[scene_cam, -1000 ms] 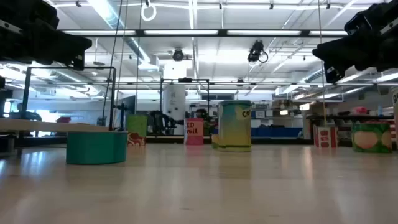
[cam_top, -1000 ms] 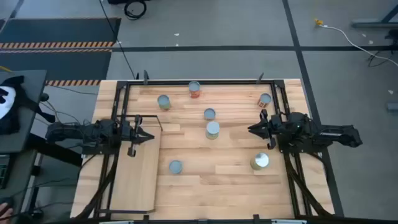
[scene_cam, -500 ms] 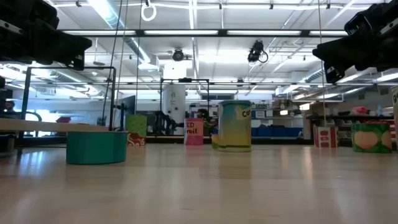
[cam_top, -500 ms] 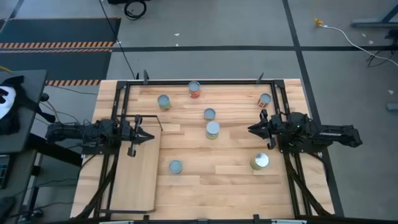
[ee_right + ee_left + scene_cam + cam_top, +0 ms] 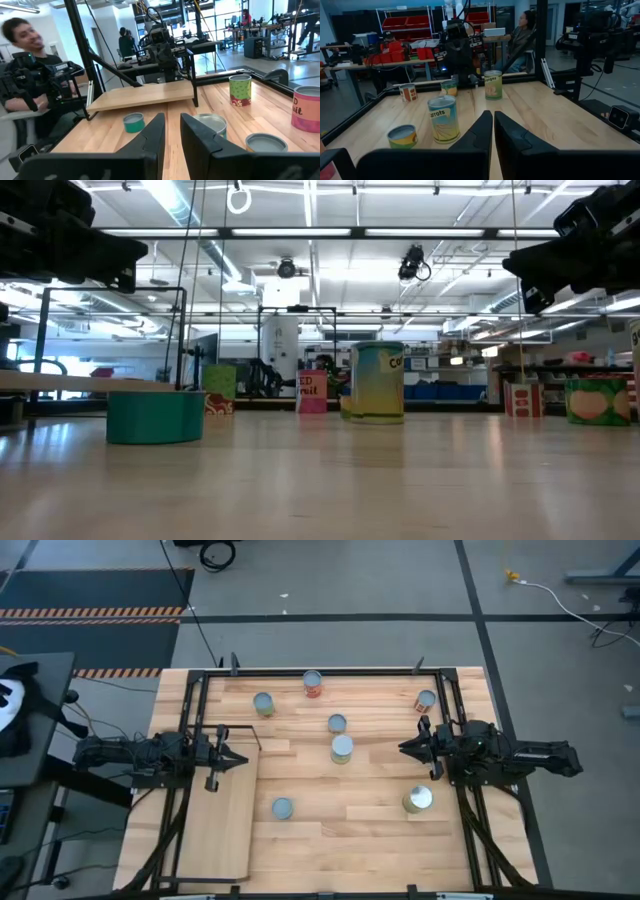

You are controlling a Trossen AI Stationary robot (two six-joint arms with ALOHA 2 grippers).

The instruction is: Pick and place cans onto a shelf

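Nothing on the table has shifted since a second ago; both arms hold their earlier poses. The plank tabletop carries seven cans, none on the shelf, a pale wood board in a thin black frame at the table's 8 o'clock corner. The left gripper hovers level over the shelf's far end, its dark fingers pressed together and empty. The right gripper hangs at 3 o'clock, fingers seemingly a narrow slit apart, holding nothing. The wider can stands at 4 o'clock; a carrots-labelled can stands near centre.
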